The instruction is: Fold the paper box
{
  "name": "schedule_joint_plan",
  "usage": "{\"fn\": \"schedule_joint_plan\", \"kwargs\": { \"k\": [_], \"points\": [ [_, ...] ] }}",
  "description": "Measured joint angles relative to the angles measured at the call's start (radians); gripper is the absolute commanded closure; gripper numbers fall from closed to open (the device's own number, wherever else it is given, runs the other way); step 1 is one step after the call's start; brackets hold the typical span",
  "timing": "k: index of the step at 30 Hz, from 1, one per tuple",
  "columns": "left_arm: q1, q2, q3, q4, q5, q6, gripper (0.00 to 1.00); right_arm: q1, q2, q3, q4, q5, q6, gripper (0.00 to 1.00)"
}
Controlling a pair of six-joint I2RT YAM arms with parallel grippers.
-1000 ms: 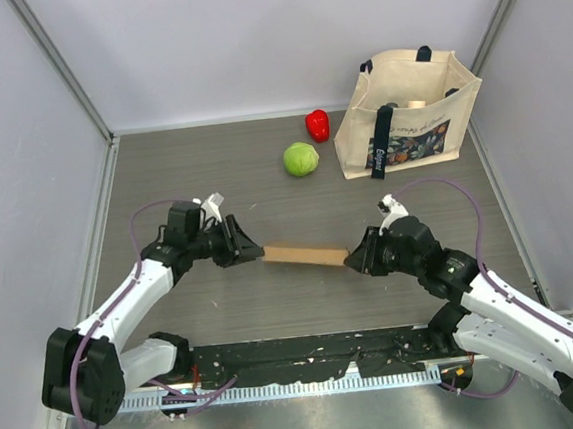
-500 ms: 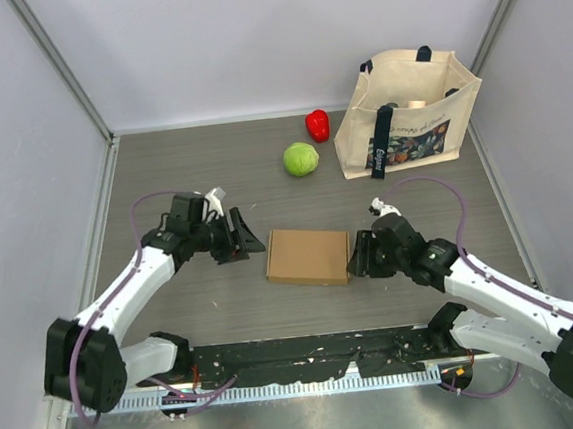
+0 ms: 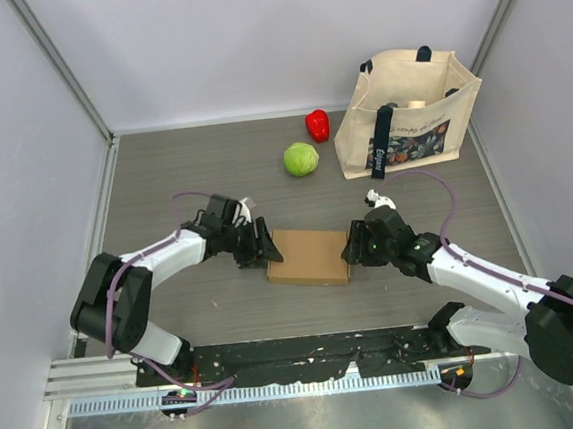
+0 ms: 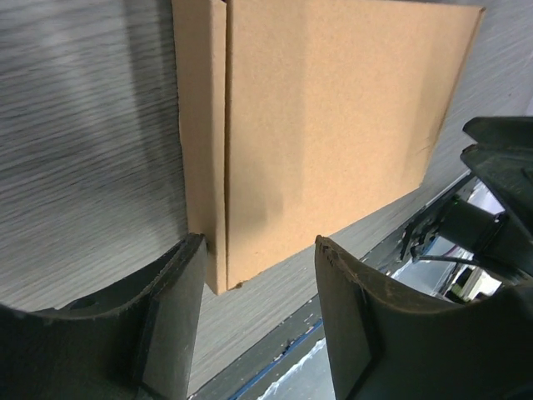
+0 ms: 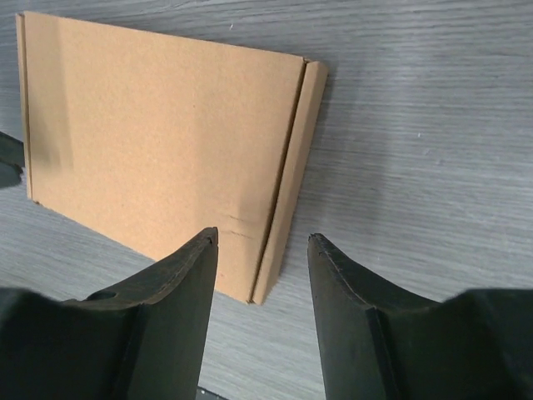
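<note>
The paper box [image 3: 308, 257] lies flat and closed on the table between my two arms, a plain brown cardboard rectangle. My left gripper [image 3: 259, 247] is open at its left edge; in the left wrist view the box [image 4: 325, 125] lies just beyond the open left gripper [image 4: 258, 243], with nothing between the fingers. My right gripper [image 3: 353, 247] is open at the box's right edge. In the right wrist view the box [image 5: 158, 142] shows its folded side strip ahead of the open right gripper [image 5: 263, 235]. Neither gripper holds the box.
A green cabbage [image 3: 301, 158] and a red pepper [image 3: 317, 124] sit at the back of the table. A beige tote bag [image 3: 408, 111] stands at the back right. Grey walls close in both sides and the back.
A second ago both grippers held the box edge-on between them. They have let go, the box now lies flat, and both open grippers have moved in to its side edges.
</note>
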Motion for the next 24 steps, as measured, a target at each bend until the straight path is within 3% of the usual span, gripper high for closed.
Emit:
{"fn": "schedule_joint_plan", "kwargs": {
  "k": [9, 24],
  "points": [
    [-0.112, 0.079, 0.000, 0.081, -0.020, -0.033, 0.49, -0.018, 0.143, -0.011, 0.109, -0.005, -0.010, 0.45],
    [-0.174, 0.100, 0.001, 0.110, -0.050, -0.088, 0.53, -0.030, 0.110, -0.030, 0.095, 0.050, 0.004, 0.46]
  ]
}}
